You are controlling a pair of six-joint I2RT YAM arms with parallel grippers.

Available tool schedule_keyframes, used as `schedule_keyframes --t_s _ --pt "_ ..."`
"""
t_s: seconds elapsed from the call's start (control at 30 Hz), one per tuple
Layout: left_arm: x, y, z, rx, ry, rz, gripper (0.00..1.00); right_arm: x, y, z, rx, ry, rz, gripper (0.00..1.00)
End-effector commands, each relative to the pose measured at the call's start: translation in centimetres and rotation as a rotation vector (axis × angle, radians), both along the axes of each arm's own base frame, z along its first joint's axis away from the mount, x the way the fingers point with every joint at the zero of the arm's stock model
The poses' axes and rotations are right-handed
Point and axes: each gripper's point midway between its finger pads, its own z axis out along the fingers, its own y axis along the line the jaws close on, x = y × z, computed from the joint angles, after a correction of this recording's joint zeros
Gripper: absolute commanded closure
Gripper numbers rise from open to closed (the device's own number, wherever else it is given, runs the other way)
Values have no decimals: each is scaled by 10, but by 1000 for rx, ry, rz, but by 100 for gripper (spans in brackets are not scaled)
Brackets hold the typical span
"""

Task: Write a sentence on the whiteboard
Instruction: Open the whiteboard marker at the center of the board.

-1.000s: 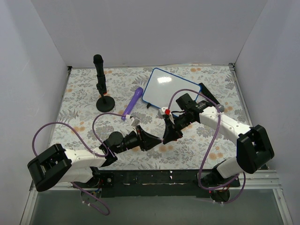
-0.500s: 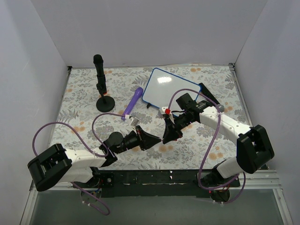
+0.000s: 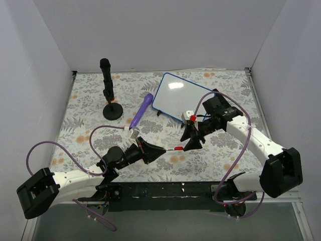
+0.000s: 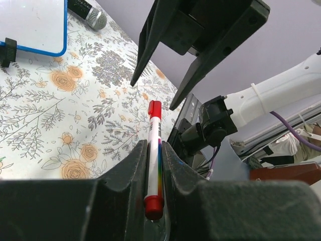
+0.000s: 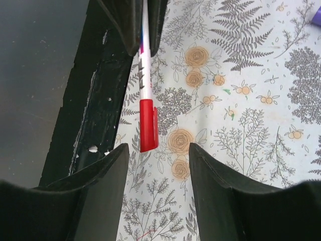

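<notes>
At the near left of the floral table (image 3: 85,108), left gripper (image 3: 160,150) clamps the marker (image 3: 172,149) by its barrel, red cap (image 5: 148,124) on, pointing right. Right gripper (image 3: 191,138) has its jaws wide, empty, the cap at their mouth. Whiteboard (image 3: 175,95) lies behind, blank. Judgement: close squarely on the cap, then pull straight along the barrel.

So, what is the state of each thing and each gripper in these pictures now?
left gripper: shut on the marker.
right gripper: open, holding nothing.
marker: cap on, held at its rear end.
whiteboard: blank, no writing visible.
black microphone: upright on its stand.
purple object: lying flat.
</notes>
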Motion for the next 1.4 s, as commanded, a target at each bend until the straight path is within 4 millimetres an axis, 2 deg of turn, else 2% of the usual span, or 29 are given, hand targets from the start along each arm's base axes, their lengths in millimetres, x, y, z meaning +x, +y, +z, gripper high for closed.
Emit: schedule_keyframes --t_s 0.0,0.1,0.27,0.47,0.73,0.77,0.87,0.9,1.1,1.13,1.17,1.2,1.23,1.27,1.3,1.33,1.37 --pt "0 3 -3 8 18 14 100 -11 0 2 33 2 46 41" --pt "0 0 0 1 32 8 100 -10 4 3 36 34 62 41" --pt "5 -5 -2 3 96 16 100 -17 9 -8 2 61 89 42" --pt "10 -12 0 -17 135 19 100 -19 15 -17 -30 79 101 46" --pt "18 -5 3 -77 193 85 100 -19 17 -36 -104 84 105 52" --pt "18 -4 3 -78 197 90 100 -19 18 -36 -105 86 103 54" --pt "21 -2 2 -82 209 110 100 -17 19 -36 -112 84 99 92" --pt "22 -1 3 -81 209 115 100 -16 19 -35 -112 82 98 99" --pt "17 2 -1 -49 140 97 100 -18 14 -35 -133 58 112 99" --pt "14 5 6 -59 89 90 100 -17 12 -36 -138 47 114 99" --pt "14 8 12 -54 26 97 100 -17 8 -39 -148 39 115 99" --pt "18 14 8 -28 15 123 100 -16 4 -40 -157 19 110 99" --pt "17 21 24 -59 -30 135 100 -13 -1 -42 -160 13 97 99" --pt "24 29 27 -50 -65 167 100 -14 -6 -45 -163 11 92 99" --pt "28 35 23 -27 -58 186 100 -13 -10 -44 -160 -11 80 99" --pt "27 41 38 -57 -93 185 100 -9 -15 -45 -159 -25 55 99" --pt "36 49 35 -37 -89 217 100 -11 -20 -45 -156 -38 42 99"
